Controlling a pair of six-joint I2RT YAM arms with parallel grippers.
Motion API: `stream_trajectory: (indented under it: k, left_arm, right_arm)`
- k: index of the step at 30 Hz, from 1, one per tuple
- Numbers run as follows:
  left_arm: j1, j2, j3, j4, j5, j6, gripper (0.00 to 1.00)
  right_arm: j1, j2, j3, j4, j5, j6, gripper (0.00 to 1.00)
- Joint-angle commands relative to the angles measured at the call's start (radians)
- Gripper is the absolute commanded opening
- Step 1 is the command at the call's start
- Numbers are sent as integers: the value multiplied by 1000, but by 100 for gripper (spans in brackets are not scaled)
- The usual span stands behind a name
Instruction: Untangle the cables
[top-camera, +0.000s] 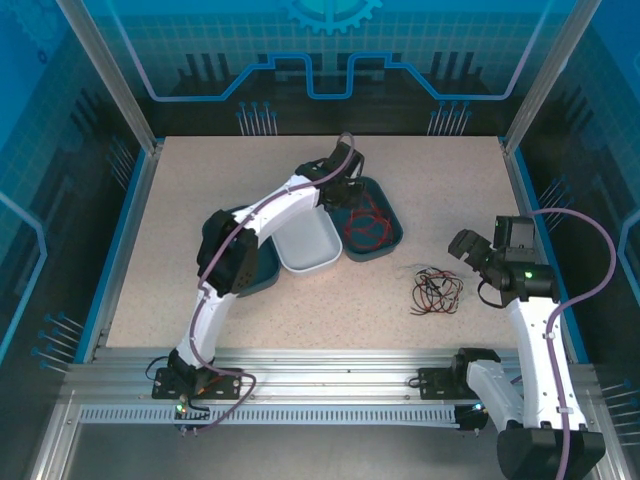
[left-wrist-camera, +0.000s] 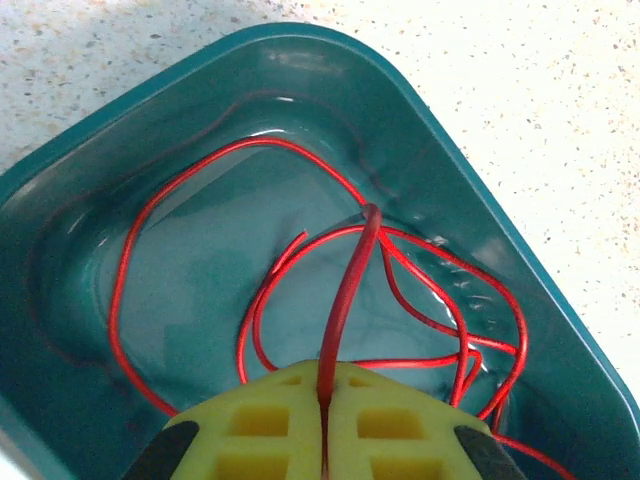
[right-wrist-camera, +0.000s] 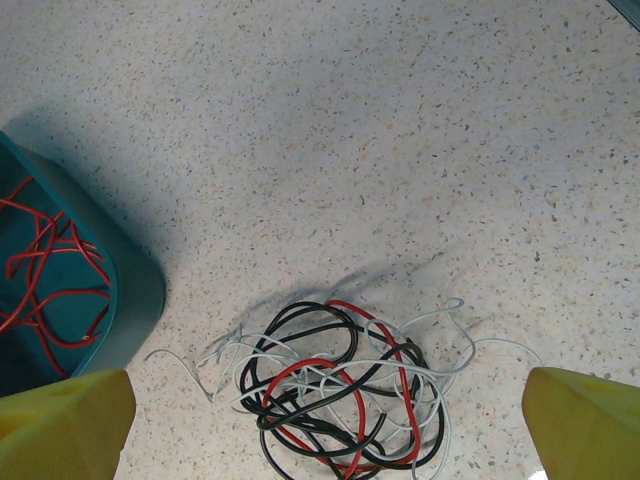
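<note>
Robot test cell, lab-type setup, not a home or shop. Evidence: aluminium extrusion frame (top-camera: 105, 70) boxing me in, see-through blue panels (top-camera: 200, 40) with printed gear (top-camera: 330, 10) and circuit graphics, speckled worktop (top-camera: 450, 200) edged in blue, slotted aluminium rail (top-camera: 340, 365) along the near edge with my left arm (top-camera: 265, 215) and right arm (top-camera: 535, 330) bolted on. Exposed cabling on both.

Three trays cluster mid-surface (top-camera: 200, 180): the left tray (top-camera: 265, 273), the middle tray (top-camera: 308, 248) just beside it, and the right tray (top-camera: 388, 232) behind and right of that, a loose cable (top-camera: 368, 225) lying in it. A cable tangle (top-camera: 437, 292) lies on the surface, apart, to their right.
</note>
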Motion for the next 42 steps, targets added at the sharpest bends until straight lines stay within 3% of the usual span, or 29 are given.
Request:
stream_trajectory:
  k: [1, 6, 9, 12, 19, 24, 28, 35, 42]
  left_arm:
    - [-6, 62, 81, -68, -33, -9, 8]
    - [-5, 112, 139, -97, -37, 2, 18]
    - [-6, 122, 151, -107, -45, 10, 34]
    - [-4, 106, 159, -110, -52, 18, 43]
    - [-4, -10, 137, -101, -88, 40, 79]
    - [-4, -143, 26, -54, -92, 40, 99]
    - [-5, -277, -97, -9, -81, 36, 99]
    - [-7, -602, -490, 198, -73, 1, 99]
    - [-7, -876, -820, 404, -90, -33, 99]
  right_arm:
    - [14, -5, 32, -2, -23, -5, 100]
    - [38, 7, 32, -15, -42, -13, 100]
    - [71, 20, 34, -36, -36, -5, 99]
    - [112, 38, 31, -47, -32, -8, 89]
    - [180, 89, 20, -96, 15, -4, 78]
    - [199, 106, 7, -123, 47, 9, 73]
    - [203, 115, -7, -135, 63, 19, 68]
    - [205, 156, -77, -131, 38, 55, 55]
    - [200, 164, -170, -43, 56, 88, 34]
